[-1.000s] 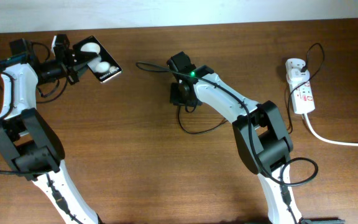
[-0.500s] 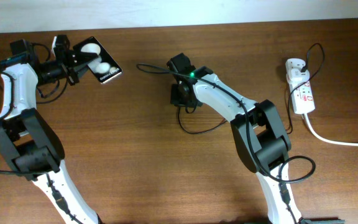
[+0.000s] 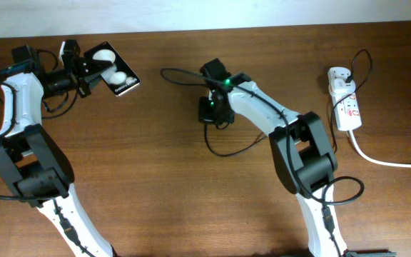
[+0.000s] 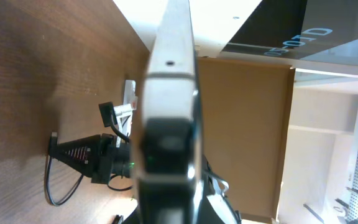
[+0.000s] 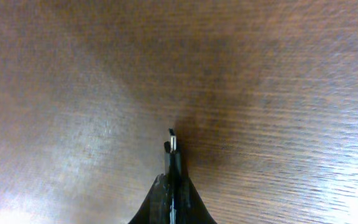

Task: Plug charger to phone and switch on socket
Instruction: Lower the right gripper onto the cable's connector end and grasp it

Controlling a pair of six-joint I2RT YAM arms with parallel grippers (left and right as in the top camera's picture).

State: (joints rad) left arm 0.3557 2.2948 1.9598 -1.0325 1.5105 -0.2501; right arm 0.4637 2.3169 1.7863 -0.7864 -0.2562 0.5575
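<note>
I stand by a brown wooden table [image 3: 155, 185] with two robot arms.

The left gripper [image 3: 90, 69] is at the far left corner of the table. Its two fingers are pinching the middle of one long side of the phone [image 3: 116, 71]. The phone is a small black slab, and its face with two white round spots points up. It sits a bit slanted. It is held well above the wood. In the left wrist view the phone [image 4: 173, 50] shows only its thin pale edge, with a tiny hole in it.

The right gripper [image 3: 207, 114] is near the middle of the table, toward the back. It points down at the wood. In the right wrist view its fingers [image 5: 166, 193] are pressed tight together, and they pinch the small plug tip of the charger [image 5: 173, 144]. The little metal tip pokes out past the fingers, just over the table.

The rest of the charger [image 3: 223, 153] is a long thin black cable. It makes a loose loop on the wood below the right gripper and runs off to the right, toward the socket [image 3: 348, 107].

The socket is a long white strip with red marks. It lies at the far right side of the table, well apart from the phone. A white adapter plug [image 3: 339, 77] sits in its top end. A thick white cord [image 3: 387, 162] trails from its bottom end to the right edge.
</note>
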